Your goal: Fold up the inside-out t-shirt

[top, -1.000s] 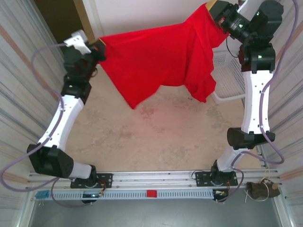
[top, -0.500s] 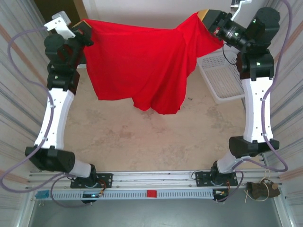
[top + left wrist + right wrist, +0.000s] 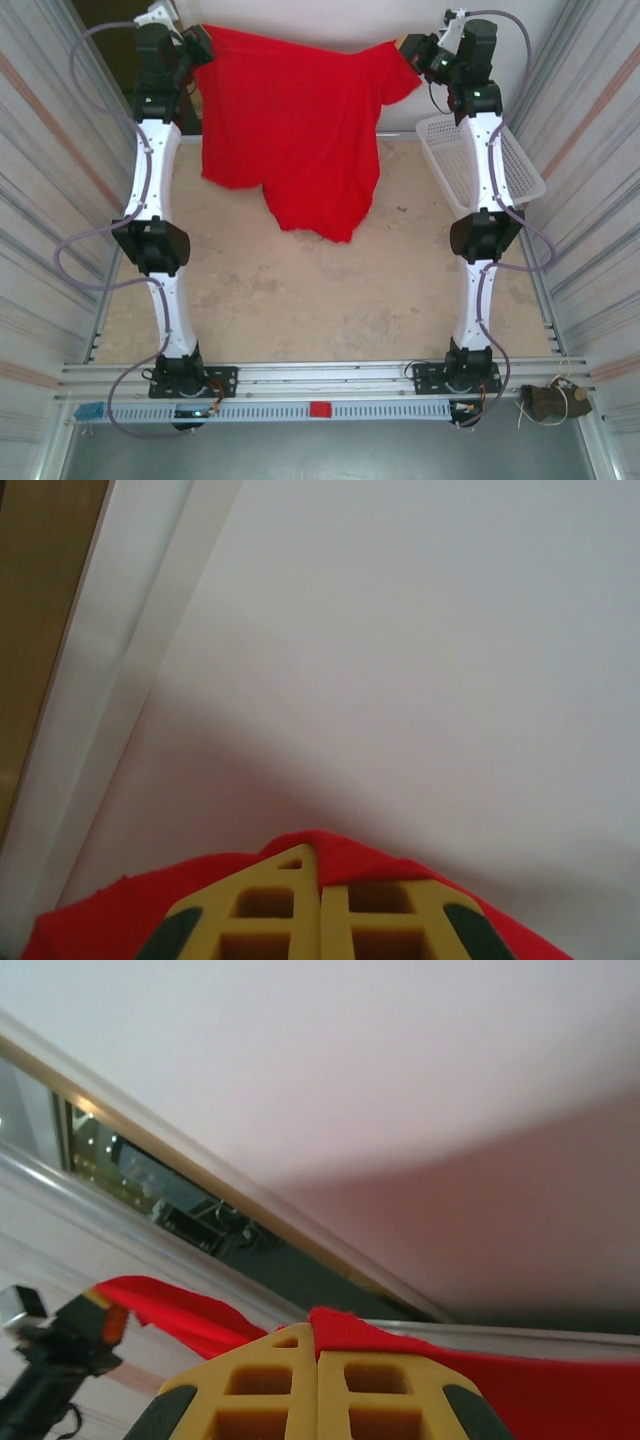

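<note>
The bright red t-shirt (image 3: 290,120) hangs in the air at the far end of the table, stretched between both arms, its lower edge drooping to a point near the table's middle. My left gripper (image 3: 203,42) is shut on its top left corner, and red cloth (image 3: 350,860) pokes out between the yellow fingers (image 3: 270,895). My right gripper (image 3: 408,50) is shut on the top right corner by the sleeve, with cloth (image 3: 350,1332) pinched between its fingers (image 3: 270,1375). No print shows on the visible side.
A white mesh basket (image 3: 520,175) stands tilted at the right edge beside the right arm. The beige table (image 3: 320,300) stretches below the hanging shirt. Corrugated metal walls (image 3: 50,200) close in on both sides.
The left arm has reached away toward the far wall and the right arm has come down, levelling the shirt. The cloth now hangs flatter, off to the far end.
</note>
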